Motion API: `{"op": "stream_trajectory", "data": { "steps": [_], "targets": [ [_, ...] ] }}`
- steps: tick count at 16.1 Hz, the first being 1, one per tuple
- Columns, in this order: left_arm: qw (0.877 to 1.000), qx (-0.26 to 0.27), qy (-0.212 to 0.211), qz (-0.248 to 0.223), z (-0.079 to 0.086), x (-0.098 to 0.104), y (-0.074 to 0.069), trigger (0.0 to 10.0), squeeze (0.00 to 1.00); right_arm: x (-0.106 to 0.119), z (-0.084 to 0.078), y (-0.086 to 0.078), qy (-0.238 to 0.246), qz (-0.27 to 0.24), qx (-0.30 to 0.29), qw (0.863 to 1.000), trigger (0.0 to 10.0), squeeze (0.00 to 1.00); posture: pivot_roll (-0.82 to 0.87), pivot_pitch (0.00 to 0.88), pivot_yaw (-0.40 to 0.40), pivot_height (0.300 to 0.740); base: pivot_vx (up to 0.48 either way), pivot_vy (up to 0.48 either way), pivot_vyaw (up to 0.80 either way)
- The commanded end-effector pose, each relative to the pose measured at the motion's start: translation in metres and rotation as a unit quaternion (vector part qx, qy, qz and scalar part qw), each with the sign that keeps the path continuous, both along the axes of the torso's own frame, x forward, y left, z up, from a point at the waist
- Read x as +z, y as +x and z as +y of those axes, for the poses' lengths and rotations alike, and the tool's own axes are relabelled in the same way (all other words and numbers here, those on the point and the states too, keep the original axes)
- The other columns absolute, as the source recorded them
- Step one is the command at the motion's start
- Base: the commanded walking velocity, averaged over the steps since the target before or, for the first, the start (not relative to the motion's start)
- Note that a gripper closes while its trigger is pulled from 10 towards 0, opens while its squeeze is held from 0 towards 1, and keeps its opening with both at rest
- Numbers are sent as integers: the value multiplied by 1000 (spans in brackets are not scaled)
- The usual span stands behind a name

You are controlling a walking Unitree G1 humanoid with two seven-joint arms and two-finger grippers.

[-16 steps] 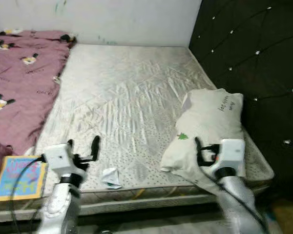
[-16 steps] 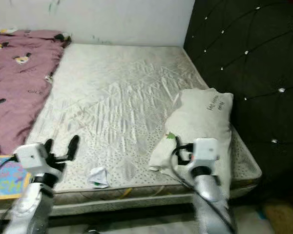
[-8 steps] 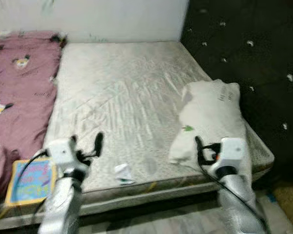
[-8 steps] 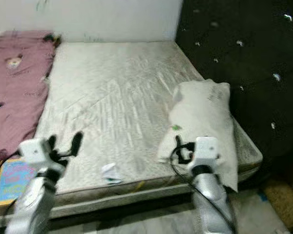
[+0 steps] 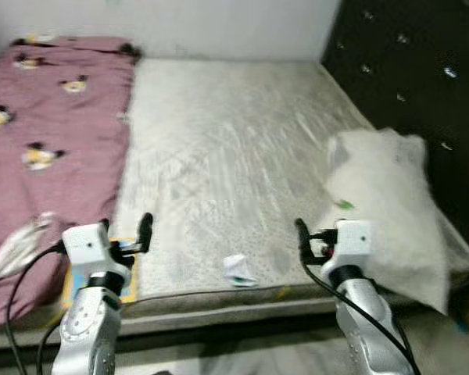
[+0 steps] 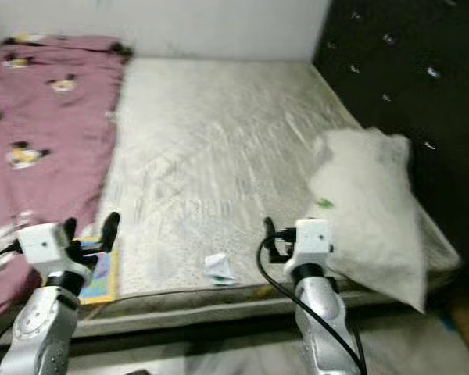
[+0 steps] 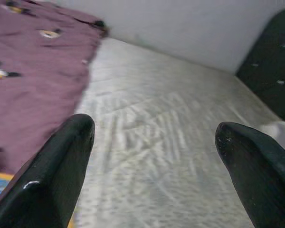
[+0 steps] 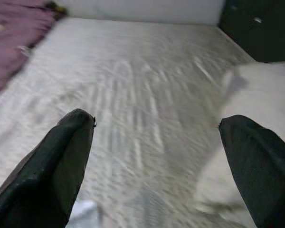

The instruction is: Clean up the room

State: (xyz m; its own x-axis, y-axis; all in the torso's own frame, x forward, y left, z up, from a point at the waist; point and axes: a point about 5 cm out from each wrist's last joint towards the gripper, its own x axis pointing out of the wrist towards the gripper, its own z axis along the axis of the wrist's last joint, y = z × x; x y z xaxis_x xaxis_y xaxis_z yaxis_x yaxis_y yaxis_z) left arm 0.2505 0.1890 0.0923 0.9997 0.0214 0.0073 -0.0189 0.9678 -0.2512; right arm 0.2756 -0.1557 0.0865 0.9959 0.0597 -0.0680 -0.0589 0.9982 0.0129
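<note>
— White mattress (image 5: 219, 148) is taking up most of the bed, bare and quilted, with one dark tufted headboard (image 5: 410, 70) rising along the robot's right side.

— And what is lying on it?

— One mauve blanket (image 5: 47, 148) printed with small cartoon figures is covering the robot's left portion. One white pillow (image 5: 387, 211) is sitting at the right, its near end hanging over the mattress edge.

— Where are the arms?

— Both are hovering over the near edge of the mattress. The left gripper (image 5: 133, 234) is hanging just inside the blanket's border, its fingers (image 7: 52, 175) spread wide and holding nothing. The right gripper (image 5: 306, 238) is hanging just beside the pillow's near end, fingers (image 8: 47, 175) likewise wide apart and empty.

— Any litter?

— One small crumpled white paper scrap (image 5: 238, 269) is lying close to the mattress's near edge, between the two grippers, nearer the right one and touching neither. One flat colourful book (image 6: 98, 273), blue with a yellow border, is lying under the left gripper at the blanket's edge.

— Anything else?

— One pale strip of cloth (image 5: 16, 242) is lying on the blanket, left of the left arm; it is too blurred to identify.
</note>
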Motion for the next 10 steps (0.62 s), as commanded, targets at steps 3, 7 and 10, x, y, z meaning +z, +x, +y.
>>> {"op": "stream_trajectory", "data": {
  "steps": [3,7,10],
  "targets": [
    [1000,-9,-2,3,-7,-1,1,10000,0,1,-11,-1,-13,0,-14,1000,10000,0,-11,88,-50,740,0,0,438],
    [1000,-7,-8,0,-7,-1,2,10000,0,0,-12,1,-11,1,-14,1000,10000,0,-14,83,-54,740,0,0,0],
    [1000,-6,-11,-1,-8,-1,2,10000,0,0,-13,1,-11,3,-14,1000,10000,0,-14,82,-56,740,0,0,0]
  ]
}}
